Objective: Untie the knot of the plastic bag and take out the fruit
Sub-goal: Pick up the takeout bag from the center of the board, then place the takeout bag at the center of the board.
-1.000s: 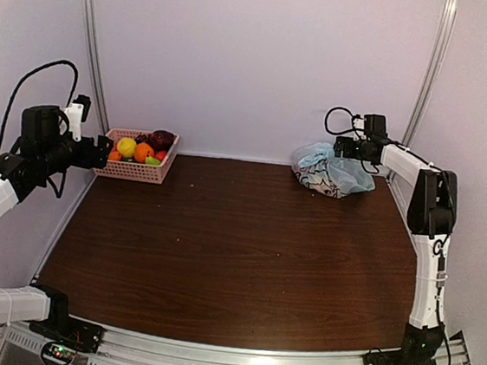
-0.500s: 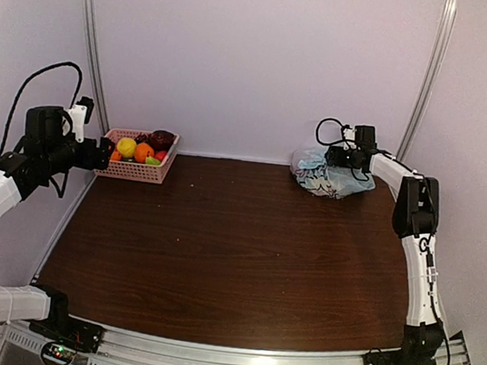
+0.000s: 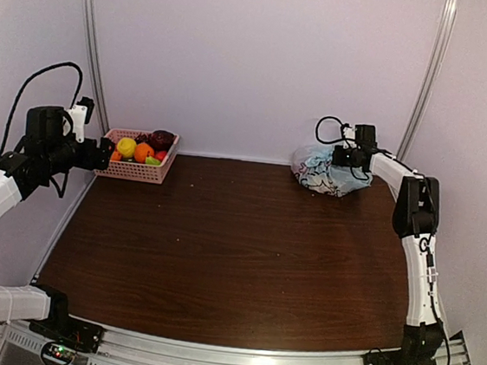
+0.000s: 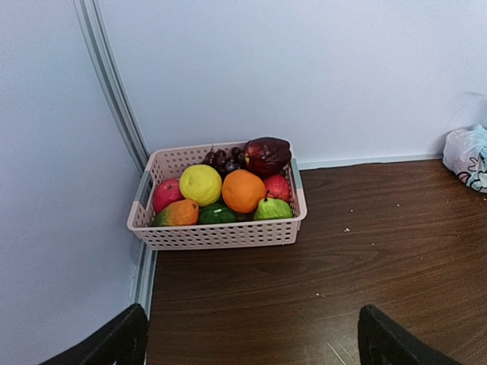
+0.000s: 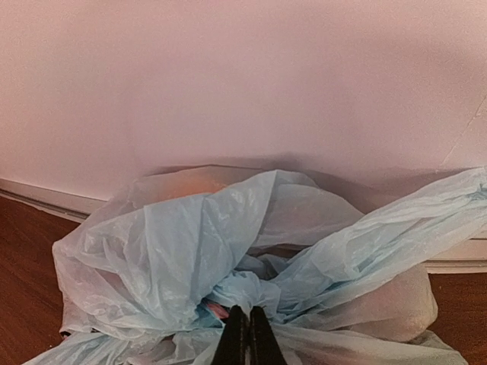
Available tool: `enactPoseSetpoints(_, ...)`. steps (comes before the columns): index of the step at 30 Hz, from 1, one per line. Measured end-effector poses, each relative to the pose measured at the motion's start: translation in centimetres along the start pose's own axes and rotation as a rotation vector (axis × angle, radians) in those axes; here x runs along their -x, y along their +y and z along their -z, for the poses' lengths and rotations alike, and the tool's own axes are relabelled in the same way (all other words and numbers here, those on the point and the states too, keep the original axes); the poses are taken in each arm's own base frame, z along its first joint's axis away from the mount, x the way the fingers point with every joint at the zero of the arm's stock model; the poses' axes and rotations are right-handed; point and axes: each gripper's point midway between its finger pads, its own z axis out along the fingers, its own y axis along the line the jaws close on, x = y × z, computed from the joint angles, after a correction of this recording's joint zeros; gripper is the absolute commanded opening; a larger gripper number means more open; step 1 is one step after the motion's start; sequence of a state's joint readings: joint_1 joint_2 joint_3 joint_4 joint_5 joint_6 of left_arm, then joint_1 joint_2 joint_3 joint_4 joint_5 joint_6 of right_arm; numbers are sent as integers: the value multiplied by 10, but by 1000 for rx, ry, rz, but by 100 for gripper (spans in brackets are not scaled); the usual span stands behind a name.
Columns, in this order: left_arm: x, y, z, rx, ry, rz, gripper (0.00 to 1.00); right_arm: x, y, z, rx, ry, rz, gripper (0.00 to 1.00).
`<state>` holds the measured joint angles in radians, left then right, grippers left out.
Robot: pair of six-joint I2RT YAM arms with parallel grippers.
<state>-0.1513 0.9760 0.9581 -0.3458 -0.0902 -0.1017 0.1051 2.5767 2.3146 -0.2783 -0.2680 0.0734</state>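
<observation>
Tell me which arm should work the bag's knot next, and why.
Right. The right fingers are shut at the bunched top of the plastic bag. The left fingers stand open across the table, facing the basket, well away from the bag.

One dark brown wooden table (image 3: 235, 260) lies before me. On it I count one pink lattice plastic basket (image 4: 221, 234) at ten o'clock and one thin light blue plastic bag (image 5: 183, 251) at two o'clock. The basket shows nine toy fruit pieces:

- one yellow ball (image 4: 200, 185)
- one orange ball (image 4: 243, 190)
- one dark red fruit (image 4: 266, 156)
- one dark grape bunch (image 4: 222, 160)
- one pink-red ball (image 4: 167, 194)
- one small red piece (image 4: 277, 186)
- one pale green piece (image 4: 272, 209)
- one dark green piece (image 4: 218, 215)
- one orange-green piece (image 4: 179, 214)

My left gripper (image 4: 255, 338) shows two black fingers (image 4: 114, 342), and my right gripper (image 5: 246, 334) shows two.
</observation>
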Motion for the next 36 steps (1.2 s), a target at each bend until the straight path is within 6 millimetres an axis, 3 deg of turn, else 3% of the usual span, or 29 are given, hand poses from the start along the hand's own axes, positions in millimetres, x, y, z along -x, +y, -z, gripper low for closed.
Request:
enactPoseSetpoints(4,0,0,0,0,0,0,98,6,5,8,25,-17,-33,0)
enactPoseSetpoints(9,0,0,0,0,0,0,98,36,18,33,65,-83,-61,0)
enactPoseSetpoints(14,0,0,0,0,-1,0,97,79,37,80,114,-188,-61,0)
enactPoseSetpoints(21,1,-1,1,-5,-2,0,97,109,72,143,181,-279,-31,0)
enactPoseSetpoints(27,1,-2,1,-12,-3,1,97,102,118,195,242,-285,26,0)
enactPoseSetpoints(32,4,-2,5,-12,-17,2,97,78,164,242,308,-270,78,0)
enactPoseSetpoints(36,5,-2,6,-13,-23,2,97,53,213,281,389,-248,142,0)
